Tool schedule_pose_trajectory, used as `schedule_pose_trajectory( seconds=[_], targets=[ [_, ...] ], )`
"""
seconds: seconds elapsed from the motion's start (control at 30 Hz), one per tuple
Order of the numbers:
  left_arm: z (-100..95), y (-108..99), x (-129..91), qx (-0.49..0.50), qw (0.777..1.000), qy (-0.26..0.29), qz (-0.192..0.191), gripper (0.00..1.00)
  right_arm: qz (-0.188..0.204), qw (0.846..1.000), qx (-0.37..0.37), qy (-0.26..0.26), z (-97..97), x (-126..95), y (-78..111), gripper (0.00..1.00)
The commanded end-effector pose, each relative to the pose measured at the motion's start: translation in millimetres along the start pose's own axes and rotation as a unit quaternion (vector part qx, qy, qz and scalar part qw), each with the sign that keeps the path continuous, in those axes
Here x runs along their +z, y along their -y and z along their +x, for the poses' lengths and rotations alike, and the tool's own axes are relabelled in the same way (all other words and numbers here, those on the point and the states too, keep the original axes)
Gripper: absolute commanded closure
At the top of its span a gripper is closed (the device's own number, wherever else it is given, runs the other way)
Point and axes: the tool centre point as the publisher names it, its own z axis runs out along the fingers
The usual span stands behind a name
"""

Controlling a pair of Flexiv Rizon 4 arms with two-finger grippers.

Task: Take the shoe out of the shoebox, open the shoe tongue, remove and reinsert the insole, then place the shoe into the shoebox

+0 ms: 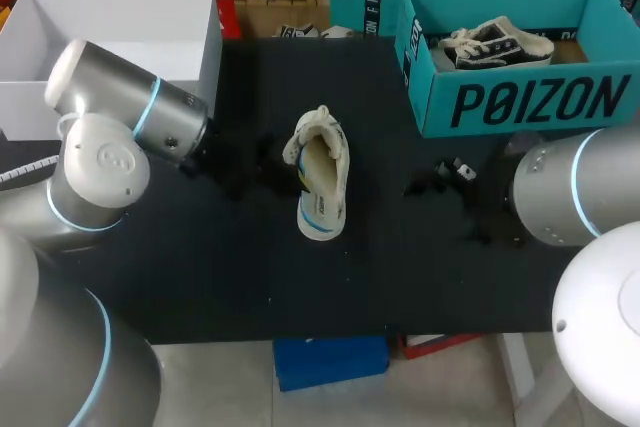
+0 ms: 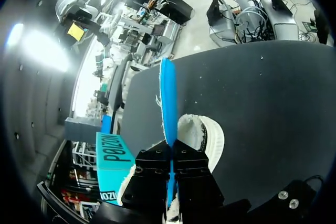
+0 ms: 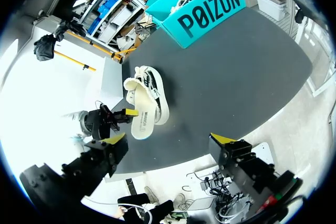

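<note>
Our left gripper [image 2: 171, 163] is pinching the insole [image 2: 168, 95] sticking out of the shoe [image 1: 320, 147]; right gripper [image 3: 168, 139] is hanging wide open, empty, near shoebox [image 1: 530, 102] front.

Cream shoe [image 1: 322, 172], blue insole [image 2: 168, 93], teal shoebox [image 1: 520, 102], black table [image 1: 250, 267].

Robotics lab. Left arm [image 1: 110, 147] and right arm [image 1: 570, 187] are standing at a black table [image 1: 400, 277]. Teal shoebox [image 1: 520, 97] and white box [image 1: 110, 37] are sitting at its far edge.
</note>
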Motion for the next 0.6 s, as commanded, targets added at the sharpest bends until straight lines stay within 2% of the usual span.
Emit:
schedule_pose_trajectory(
  seconds=[0.03,0.3,0.6],
  targets=[
    [-2.7,-9.5,4.2,0.002,1.000,-0.008,-0.002,1.00,-0.010,1.000,0.002,0.001,2.8,5.9,4.8,0.00],
    [-10.8,-21.4,11.1,0.016,1.000,-0.010,-0.003,1.00,-0.010,1.000,0.002,0.001,2.8,5.9,4.8,0.00],
    [-18.0,-25.0,12.7,0.047,0.998,0.025,-0.019,1.00,-0.010,1.000,0.002,0.001,2.8,5.9,4.8,0.00]
  ],
)
